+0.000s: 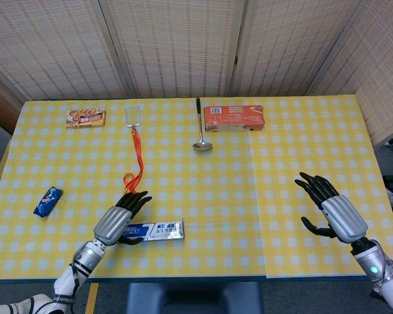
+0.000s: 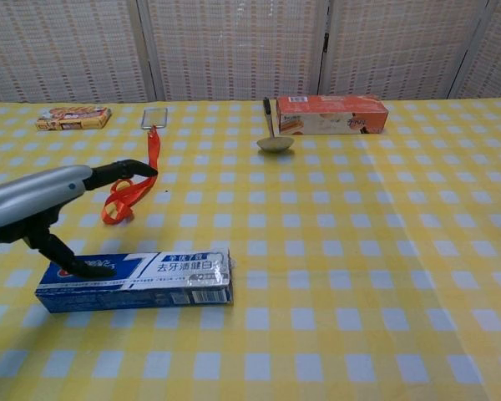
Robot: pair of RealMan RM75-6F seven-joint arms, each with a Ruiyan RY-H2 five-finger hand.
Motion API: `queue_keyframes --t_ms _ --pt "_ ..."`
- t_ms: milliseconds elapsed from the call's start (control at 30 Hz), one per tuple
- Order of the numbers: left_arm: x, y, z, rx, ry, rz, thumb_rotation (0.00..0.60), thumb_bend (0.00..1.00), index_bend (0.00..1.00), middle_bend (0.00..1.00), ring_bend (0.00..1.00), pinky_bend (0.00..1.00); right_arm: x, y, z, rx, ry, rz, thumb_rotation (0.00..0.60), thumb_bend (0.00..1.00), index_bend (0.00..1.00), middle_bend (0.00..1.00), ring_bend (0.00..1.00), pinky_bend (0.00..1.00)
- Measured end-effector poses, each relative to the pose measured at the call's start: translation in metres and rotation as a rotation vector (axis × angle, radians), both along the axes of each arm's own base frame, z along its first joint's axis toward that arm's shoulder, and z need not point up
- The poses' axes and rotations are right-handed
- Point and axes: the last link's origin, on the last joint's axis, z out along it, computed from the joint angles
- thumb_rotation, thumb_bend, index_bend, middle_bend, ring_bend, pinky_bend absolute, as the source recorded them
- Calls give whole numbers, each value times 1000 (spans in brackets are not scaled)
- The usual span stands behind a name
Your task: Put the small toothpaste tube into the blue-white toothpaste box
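The blue-white toothpaste box point(image 1: 154, 230) point(image 2: 138, 280) lies flat on the yellow checked table near the front edge, long side left to right. My left hand point(image 1: 118, 220) point(image 2: 46, 205) hovers over the box's left end with fingers spread, holding nothing; its thumb tip rests on or just above the box top. My right hand point(image 1: 333, 212) is open above the table at the front right and shows only in the head view. No small toothpaste tube is visible in either view.
An orange lanyard with a badge holder point(image 1: 135, 147) point(image 2: 134, 180) lies just behind the left hand. At the back are a snack packet point(image 1: 86, 118), a ladle point(image 1: 200, 134) and an orange box point(image 1: 234, 118). A blue packet point(image 1: 48, 201) lies at the left.
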Motion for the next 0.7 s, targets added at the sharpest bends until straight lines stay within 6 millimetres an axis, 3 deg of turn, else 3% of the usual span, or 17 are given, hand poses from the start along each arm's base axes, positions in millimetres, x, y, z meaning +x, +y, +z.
queue_keyframes --t_ms 100,267,467,700 --pt "-19 -6 30 82 17 -3 600 193 133 35 0 0 -4 12 3 -40 122 -31 600 420 0 0 0 0" --pt "-69 -32 79 206 61 49 600 194 121 35 0 0 -15 32 6 -92 296 -105 600 409 0 0 0 0" --pt "-106 -49 104 405 200 24 600 186 157 52 0 0 -22 58 6 -181 373 -178 600 408 0 0 0 0" --pt "-110 -60 106 434 220 37 600 184 166 59 0 0 -20 68 9 -203 342 -173 600 408 0 0 0 0"
